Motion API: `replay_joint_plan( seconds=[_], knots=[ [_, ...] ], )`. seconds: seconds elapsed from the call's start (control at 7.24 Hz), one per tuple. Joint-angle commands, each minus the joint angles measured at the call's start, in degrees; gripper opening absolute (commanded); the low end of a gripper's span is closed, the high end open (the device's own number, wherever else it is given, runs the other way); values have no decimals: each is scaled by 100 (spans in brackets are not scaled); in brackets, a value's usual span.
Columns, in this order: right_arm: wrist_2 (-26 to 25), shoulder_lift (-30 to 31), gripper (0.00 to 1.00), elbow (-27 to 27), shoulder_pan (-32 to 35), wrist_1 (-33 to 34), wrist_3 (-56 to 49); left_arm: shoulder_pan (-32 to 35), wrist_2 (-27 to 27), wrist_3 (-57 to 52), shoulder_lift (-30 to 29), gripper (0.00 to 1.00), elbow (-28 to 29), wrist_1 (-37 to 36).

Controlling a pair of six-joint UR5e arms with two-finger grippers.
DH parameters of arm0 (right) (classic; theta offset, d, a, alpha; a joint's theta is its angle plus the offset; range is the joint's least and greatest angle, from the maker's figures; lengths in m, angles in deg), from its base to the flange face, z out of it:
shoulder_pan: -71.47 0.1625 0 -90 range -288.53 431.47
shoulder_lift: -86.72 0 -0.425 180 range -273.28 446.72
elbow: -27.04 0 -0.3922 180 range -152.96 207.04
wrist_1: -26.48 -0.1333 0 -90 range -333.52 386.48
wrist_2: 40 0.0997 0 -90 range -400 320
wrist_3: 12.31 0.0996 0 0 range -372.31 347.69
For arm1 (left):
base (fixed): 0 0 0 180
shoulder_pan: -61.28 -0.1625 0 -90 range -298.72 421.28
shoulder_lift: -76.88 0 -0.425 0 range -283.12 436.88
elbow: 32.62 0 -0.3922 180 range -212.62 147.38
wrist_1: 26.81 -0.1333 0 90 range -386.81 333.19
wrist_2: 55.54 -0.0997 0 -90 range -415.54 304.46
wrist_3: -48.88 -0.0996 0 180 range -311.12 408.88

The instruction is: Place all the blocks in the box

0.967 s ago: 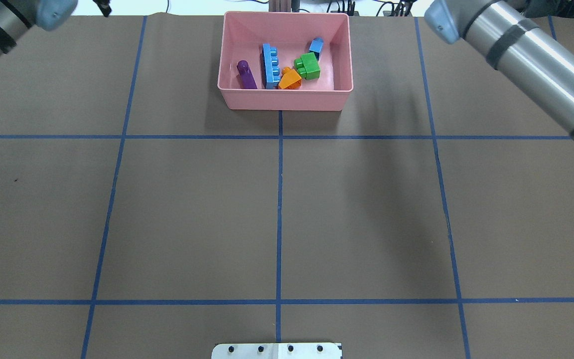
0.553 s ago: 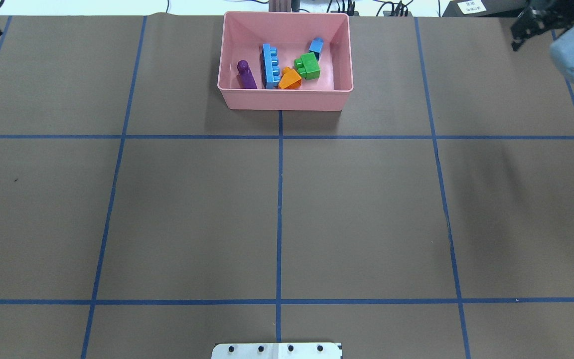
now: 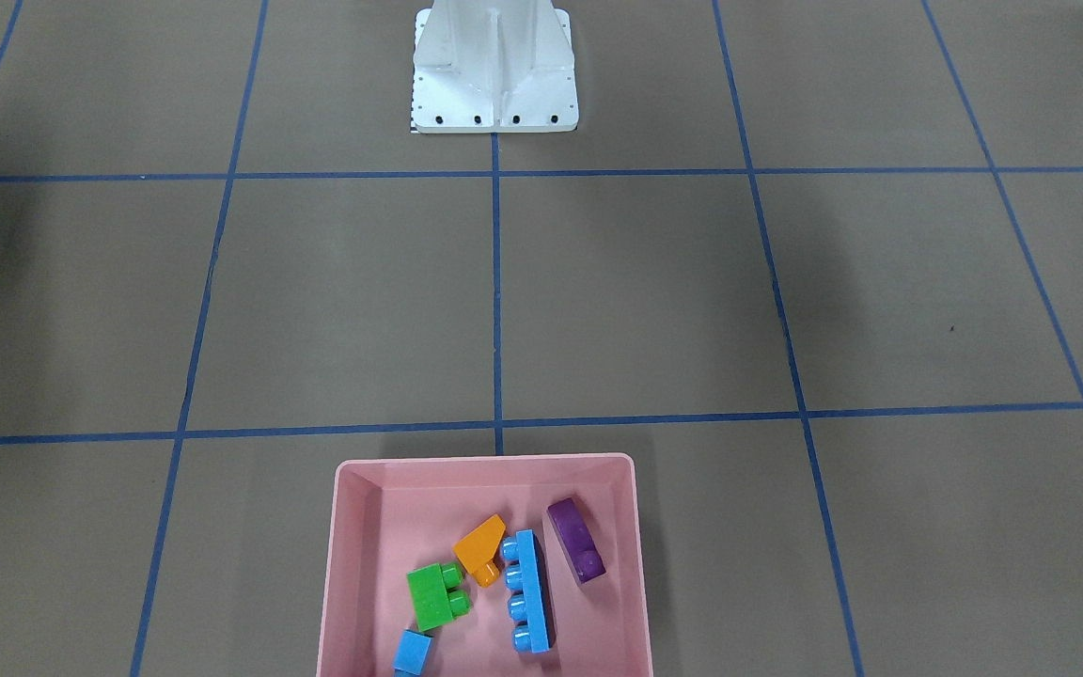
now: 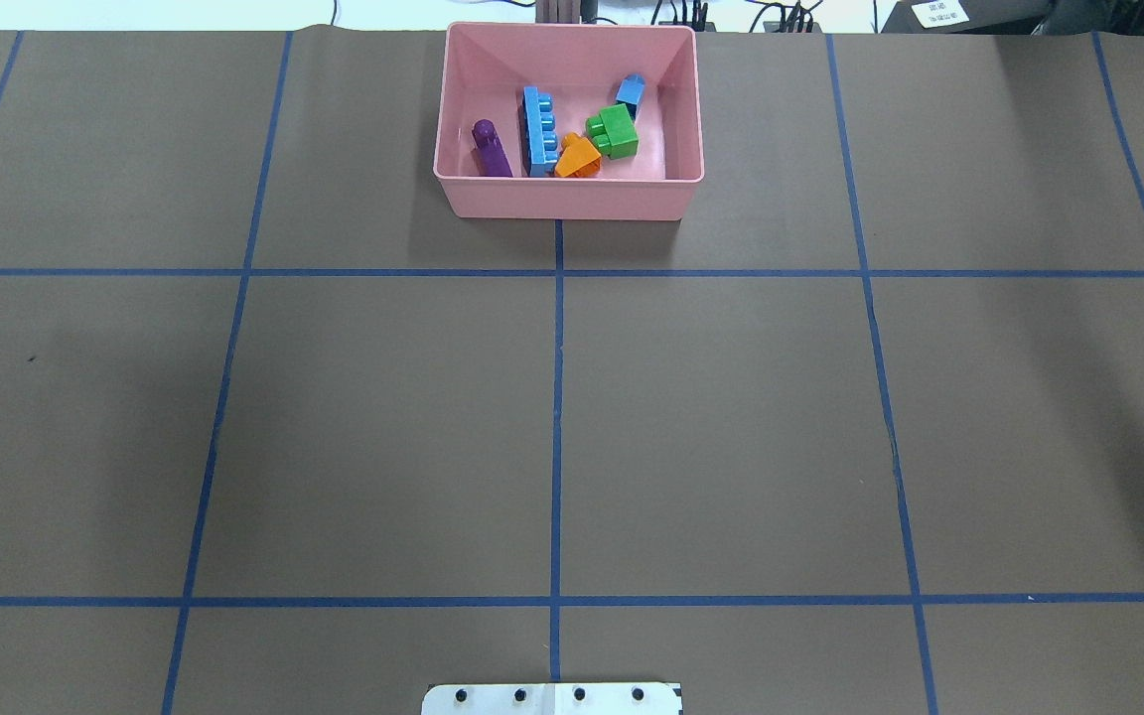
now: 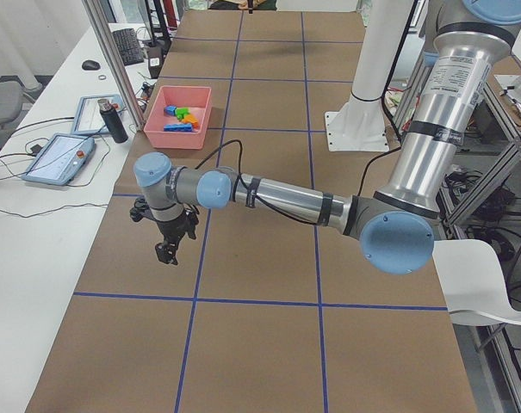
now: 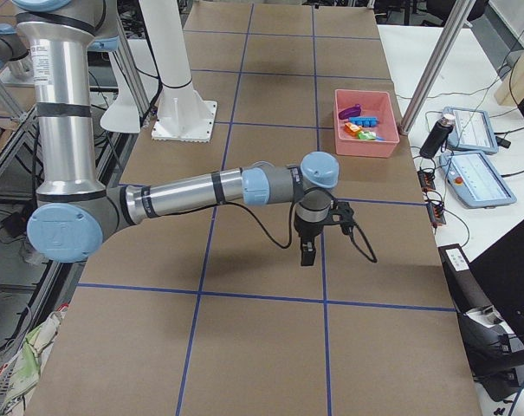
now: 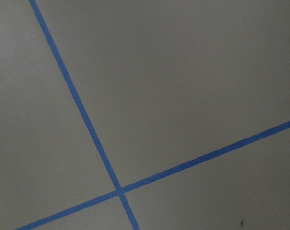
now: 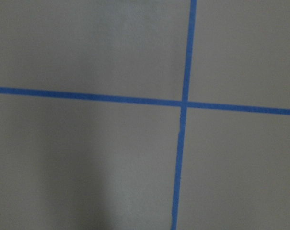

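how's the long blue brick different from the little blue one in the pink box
Size: the long blue brick carries four studs in a row; the small blue brick is far shorter, with one stud.
Place: the long blue brick lies mid-box beside the orange sloped brick; the small blue brick sits nearer the far wall of the pink box, next to the green brick.
Shared: both are light blue and lie inside the box.

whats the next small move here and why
Probably none: I would just park both arms. The purple block, long blue block, orange block, green block and small blue block all lie inside the pink box. The left pincer and right pincer hang over the table, apart from the box.
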Motion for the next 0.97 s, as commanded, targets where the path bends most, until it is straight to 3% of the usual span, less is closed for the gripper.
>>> replay_joint_plan(
  seconds=[0.0,0.14,0.28,0.83],
  knots=[
    [48,1238,100,286,384,-619,-420,222,48,-1,757,100,-614,-30],
    [162,1400,100,260,394,-1156,-343,240,309,8,1004,100,-862,-30],
    [207,1384,100,181,395,-1117,-290,319,529,16,1024,100,-847,-108],
    [469,1270,100,75,395,-1170,-263,592,470,-36,1400,100,-821,-83]
  ],
)
